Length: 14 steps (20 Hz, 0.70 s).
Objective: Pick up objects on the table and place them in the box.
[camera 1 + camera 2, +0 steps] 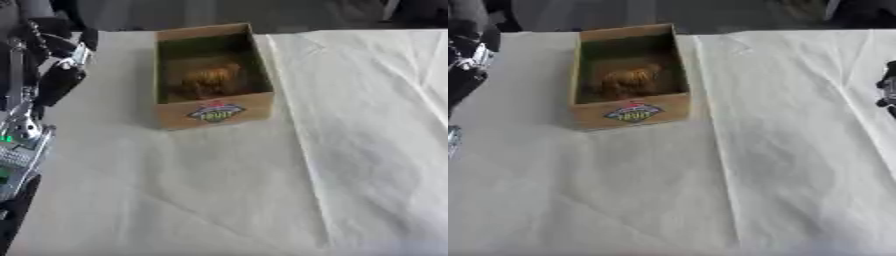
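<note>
White cloth (367,150) covers the table; a brownish object (208,77) lies in the box (214,114). Left hand (66,62) hangs beside it, fingers relaxed; the right hand's (888,90) fingers are unclear.

"FRUIT" on the colourful label (215,113) on the near front wall of the cardboard box (171,113).

A white cloth (219,190) covers the worktop (122,35) and fills nearly the whole frame. It is creased, with a long fold running from the upper middle down toward the lower right, and fainter wrinkles across the lower left. Along the top edge lies a dark, blurred background (289,12).
</note>
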{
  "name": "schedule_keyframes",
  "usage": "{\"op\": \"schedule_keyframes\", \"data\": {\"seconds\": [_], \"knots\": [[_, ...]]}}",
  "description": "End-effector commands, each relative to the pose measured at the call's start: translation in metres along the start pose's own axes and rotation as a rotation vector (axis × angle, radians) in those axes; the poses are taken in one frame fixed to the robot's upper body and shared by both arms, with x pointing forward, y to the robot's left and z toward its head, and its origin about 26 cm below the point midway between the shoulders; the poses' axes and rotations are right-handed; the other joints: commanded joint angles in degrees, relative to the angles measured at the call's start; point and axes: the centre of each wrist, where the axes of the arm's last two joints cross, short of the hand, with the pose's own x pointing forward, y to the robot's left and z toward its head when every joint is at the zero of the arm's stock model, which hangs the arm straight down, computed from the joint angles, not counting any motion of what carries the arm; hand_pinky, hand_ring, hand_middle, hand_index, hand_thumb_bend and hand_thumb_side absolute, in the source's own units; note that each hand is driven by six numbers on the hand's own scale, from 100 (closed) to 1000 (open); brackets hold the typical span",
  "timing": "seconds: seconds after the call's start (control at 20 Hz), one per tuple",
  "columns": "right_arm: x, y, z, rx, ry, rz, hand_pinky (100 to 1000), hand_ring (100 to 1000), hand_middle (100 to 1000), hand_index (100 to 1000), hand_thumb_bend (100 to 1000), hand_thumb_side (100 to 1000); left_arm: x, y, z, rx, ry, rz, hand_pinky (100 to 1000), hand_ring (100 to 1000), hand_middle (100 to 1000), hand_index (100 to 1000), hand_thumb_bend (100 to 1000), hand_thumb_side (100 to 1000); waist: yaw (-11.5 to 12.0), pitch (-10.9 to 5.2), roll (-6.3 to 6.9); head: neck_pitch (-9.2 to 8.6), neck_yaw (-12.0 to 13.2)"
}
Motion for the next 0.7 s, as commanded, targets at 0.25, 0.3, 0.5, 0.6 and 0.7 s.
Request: {"op": "schedule_keyframes", "data": {"seconds": [0.25,0.3,0.5,0.6,0.7], "knots": [[0.009,-0.006,-0.005,-0.016,-0.031,0.004,425,584,654,797,100,364,-0.002,0.003,0.007,0.024,0.021,0.029,503,515,514,650,508,438,0.3,-0.56,-0.06,0.52,-0.2],[0.009,-0.006,-0.005,-0.016,-0.031,0.004,425,584,654,797,100,364,-0.003,0.002,0.009,0.026,0.028,0.03,503,515,514,650,507,439,0.3,-0.55,-0.07,0.64,-0.1],[0.009,-0.006,-0.005,-0.016,-0.032,0.004,425,583,654,797,100,363,-0.007,0.001,0.012,0.032,0.043,0.034,503,514,513,649,503,443,0.3,-0.48,-0.24,1.32,-0.3],[0.009,-0.006,-0.006,-0.017,-0.032,0.003,425,583,654,797,100,362,-0.008,0.001,0.013,0.034,0.049,0.036,502,513,512,649,502,445,0.3,-0.46,-0.29,1.6,-0.4],[0.009,-0.006,-0.006,-0.017,-0.033,0.002,425,583,654,797,100,362,-0.009,0.0,0.014,0.035,0.052,0.038,503,513,512,649,501,447,0.2,-0.44,-0.32,1.82,-0.4]]}}
